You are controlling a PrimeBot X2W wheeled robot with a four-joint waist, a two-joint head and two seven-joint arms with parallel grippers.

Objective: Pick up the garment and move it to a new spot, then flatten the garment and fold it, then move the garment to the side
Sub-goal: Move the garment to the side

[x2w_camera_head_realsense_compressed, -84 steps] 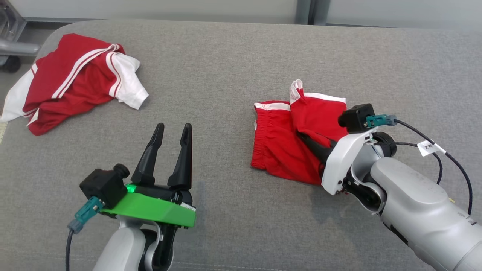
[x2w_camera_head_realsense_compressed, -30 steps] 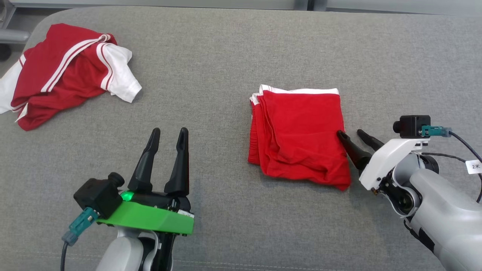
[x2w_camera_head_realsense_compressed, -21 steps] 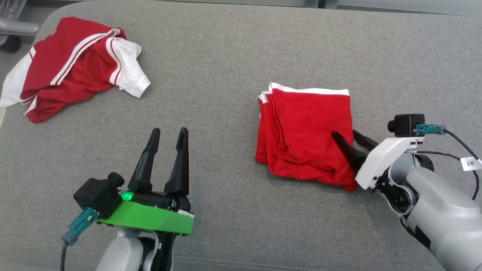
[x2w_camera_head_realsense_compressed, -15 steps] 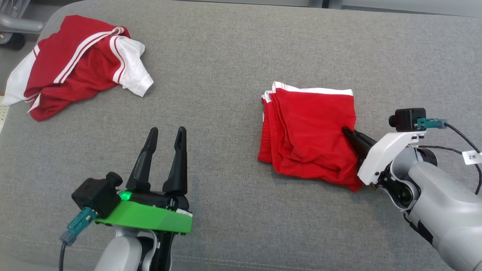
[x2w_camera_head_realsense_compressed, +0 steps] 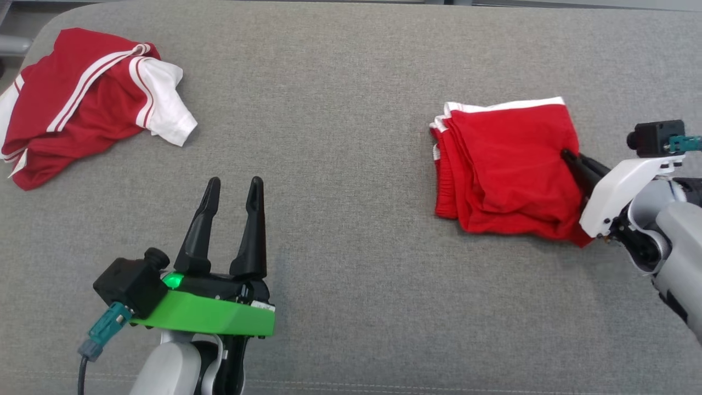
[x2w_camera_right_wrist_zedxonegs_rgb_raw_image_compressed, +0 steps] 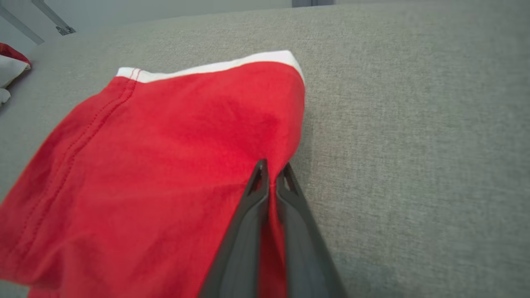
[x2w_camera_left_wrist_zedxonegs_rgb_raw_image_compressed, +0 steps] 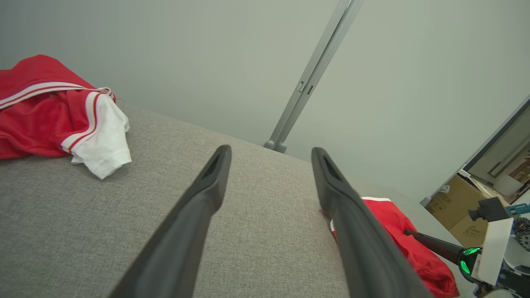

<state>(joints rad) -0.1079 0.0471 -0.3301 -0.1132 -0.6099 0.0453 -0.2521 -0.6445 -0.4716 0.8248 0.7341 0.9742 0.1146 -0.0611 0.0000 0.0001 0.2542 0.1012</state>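
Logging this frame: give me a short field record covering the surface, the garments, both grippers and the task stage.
surface: grey fabric cushion
task item: folded red garment, white trim along its far edge, lying on the robot's right
right gripper: shut on the folded red garment's right edge
left gripper: open, empty, apart from both garments
other item: red and white top, crumpled at the far left
stage: fold looks done; gripped, likely for the move to the side
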